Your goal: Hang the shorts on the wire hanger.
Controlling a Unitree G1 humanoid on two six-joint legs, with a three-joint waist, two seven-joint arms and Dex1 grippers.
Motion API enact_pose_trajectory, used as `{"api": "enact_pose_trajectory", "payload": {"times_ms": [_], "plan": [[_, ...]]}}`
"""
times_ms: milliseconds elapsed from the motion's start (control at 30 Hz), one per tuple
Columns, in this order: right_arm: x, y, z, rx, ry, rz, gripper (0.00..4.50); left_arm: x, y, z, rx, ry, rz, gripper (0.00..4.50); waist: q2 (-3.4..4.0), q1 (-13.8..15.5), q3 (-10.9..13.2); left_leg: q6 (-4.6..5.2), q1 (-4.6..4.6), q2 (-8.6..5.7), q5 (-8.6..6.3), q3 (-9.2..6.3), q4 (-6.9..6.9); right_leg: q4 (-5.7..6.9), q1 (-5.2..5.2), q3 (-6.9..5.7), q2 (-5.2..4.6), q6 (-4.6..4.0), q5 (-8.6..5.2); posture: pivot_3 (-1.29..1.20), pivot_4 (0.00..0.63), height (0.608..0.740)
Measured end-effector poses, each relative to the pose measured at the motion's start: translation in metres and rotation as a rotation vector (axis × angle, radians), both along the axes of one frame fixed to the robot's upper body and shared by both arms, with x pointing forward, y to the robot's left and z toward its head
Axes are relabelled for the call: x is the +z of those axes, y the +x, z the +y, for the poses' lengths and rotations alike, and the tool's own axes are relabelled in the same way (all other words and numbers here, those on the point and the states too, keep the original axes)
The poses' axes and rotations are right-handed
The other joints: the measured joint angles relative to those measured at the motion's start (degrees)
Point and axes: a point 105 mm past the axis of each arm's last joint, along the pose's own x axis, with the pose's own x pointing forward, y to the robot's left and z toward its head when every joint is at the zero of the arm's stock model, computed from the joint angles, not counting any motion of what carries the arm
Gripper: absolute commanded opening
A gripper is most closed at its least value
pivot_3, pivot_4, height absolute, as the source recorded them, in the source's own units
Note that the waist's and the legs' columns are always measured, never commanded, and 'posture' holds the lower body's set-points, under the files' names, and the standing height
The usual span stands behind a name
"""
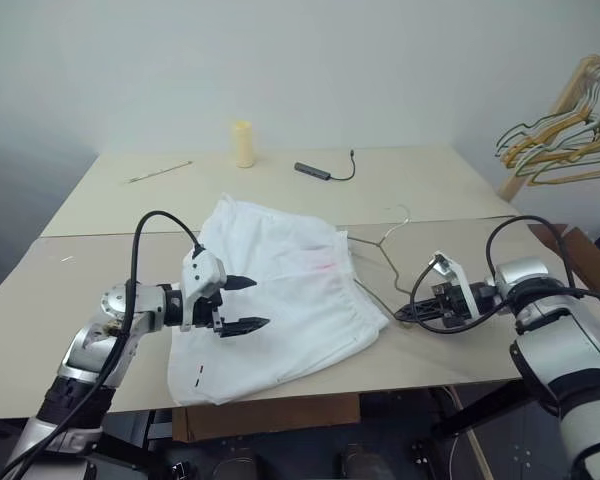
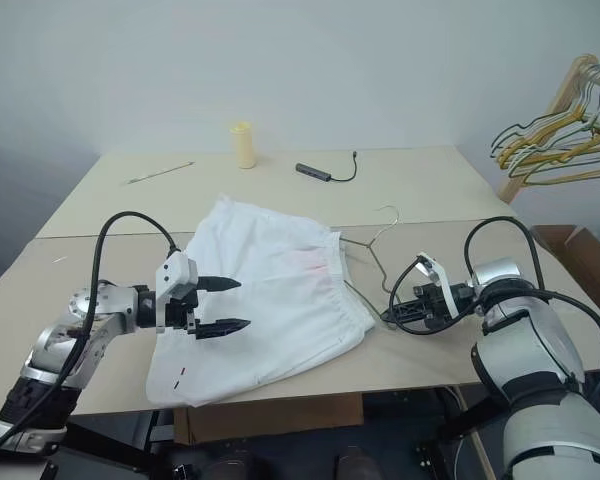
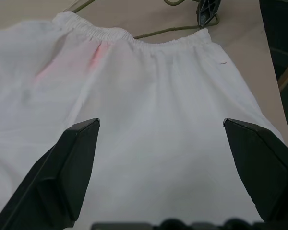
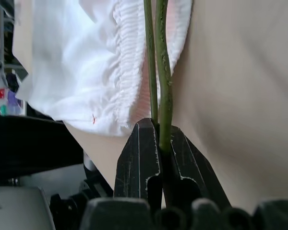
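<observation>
Shorts (image 1: 280, 290): soft, limp, light cloth lying flat under the left gripper (image 1: 242, 304), whose jaws stand wide open; best pinched at the gathered waistband. Wire hanger (image 1: 372, 262): thin, stiff, likely slippery; right gripper (image 4: 159, 143) clamps its corner just beside the waistband.

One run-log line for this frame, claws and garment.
left claw: open above shorts | right claw: shut on wire hanger | shorts: flat on table, not hung

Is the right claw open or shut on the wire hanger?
Shut: in the right wrist view, the right claw pinches the wire hanger between its fingers.
</observation>
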Motion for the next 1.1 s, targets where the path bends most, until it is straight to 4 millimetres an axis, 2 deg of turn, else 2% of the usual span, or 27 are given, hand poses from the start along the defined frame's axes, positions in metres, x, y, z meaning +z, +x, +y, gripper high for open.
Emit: {"api": "enact_pose_trajectory", "payload": {"times_ms": [200,267,467,567,633,700,767,800,833,867,1033,1100], "plan": [[0.019,0.016,0.001,-0.074,0.064,-0.1,0.0,0.0,-0.001,-0.003,0.006,-0.01,-0.008,4.47,0.0,0.56,0.0,-0.01,0.01,0.0,0.0,-0.01,0.04,0.12,-0.01,-0.01,-0.01,-0.03,-0.03,0.04,0.0,0.74],[0.019,0.019,0.002,-0.045,0.047,-0.147,0.0,-0.001,-0.001,-0.003,0.008,-0.01,-0.006,4.47,0.01,0.62,-0.01,-0.01,0.01,-0.01,-0.01,-0.01,0.05,0.13,-0.02,-0.01,-0.01,-0.02,-0.03,0.04,0.0,0.74],[0.018,0.029,0.007,0.106,-0.038,-0.445,0.0,0.005,0.003,-0.005,0.0,-0.024,-0.035,4.47,0.01,0.52,0.0,-0.02,0.0,0.0,0.0,-0.01,0.06,0.16,-0.02,-0.02,-0.01,-0.01,-0.04,0.01,0.0,0.74],[0.02,0.03,0.012,0.169,-0.053,-0.551,0.0,0.031,0.018,-0.002,0.017,-0.062,-0.103,4.47,0.01,0.38,0.0,-0.03,0.0,0.0,0.01,-0.02,0.09,0.17,0.0,-0.02,-0.01,-0.01,-0.04,-0.01,0.0,0.74],[0.025,0.033,0.015,0.197,-0.089,-0.638,0.0,0.066,0.031,0.001,0.017,-0.12,-0.181,4.47,0.01,0.26,0.0,-0.03,-0.03,0.0,0.01,-0.03,0.13,0.17,-0.01,-0.04,-0.02,-0.01,-0.04,-0.02,0.0,0.74],[0.028,0.035,0.016,0.217,-0.12,-0.696,0.0,0.09,0.037,0.004,0.01,-0.15,-0.238,4.47,0.01,0.13,0.0,-0.03,-0.04,0.0,0.01,-0.03,0.15,0.14,0.0,-0.06,-0.01,0.0,-0.04,-0.02,0.0,0.74],[0.03,0.036,0.019,0.271,-0.198,-0.82,0.0,0.137,0.047,0.008,-0.007,-0.192,-0.338,4.47,0.01,-0.14,0.0,-0.04,-0.06,-0.01,0.0,-0.06,0.15,0.13,0.02,-0.1,-0.02,0.04,-0.06,-0.02,0.0,0.74],[0.03,0.035,0.02,0.285,-0.207,-0.844,0.0,0.146,0.05,0.01,-0.004,-0.194,-0.36,4.47,0.01,-0.34,0.0,-0.04,-0.04,-0.02,0.0,-0.05,0.14,0.11,0.02,-0.08,-0.02,0.04,-0.06,-0.02,0.0,0.74],[0.03,0.034,0.022,0.31,-0.236,-0.895,0.0,0.169,0.057,0.015,0.002,-0.201,-0.419,4.47,0.02,-0.79,-0.01,-0.05,-0.04,-0.04,0.0,-0.05,0.14,0.12,0.04,-0.08,-0.02,0.06,-0.08,-0.02,0.0,0.74],[0.03,0.034,0.024,0.328,-0.262,-0.929,0.0,0.179,0.064,0.018,0.011,-0.194,-0.442,4.47,0.02,-1.16,0.0,-0.06,0.0,-0.05,0.0,-0.04,0.15,0.14,0.06,-0.07,-0.03,0.06,-0.07,-0.02,0.0,0.74],[0.037,0.032,0.033,0.41,-0.338,-1.052,0.0,0.185,0.085,0.025,-0.036,-0.042,-0.428,4.47,0.02,-2.35,0.0,-0.09,0.01,-0.03,0.02,-0.04,0.15,0.18,0.04,-0.07,0.0,0.06,-0.09,-0.02,0.0,0.74],[0.039,0.03,0.038,0.449,-0.364,-1.091,0.0,0.178,0.088,0.027,-0.094,0.048,-0.383,4.47,0.02,-2.76,0.0,-0.09,-0.04,-0.04,0.02,-0.03,0.15,0.17,0.01,-0.06,0.0,0.08,-0.1,-0.03,0.0,0.74]]}}
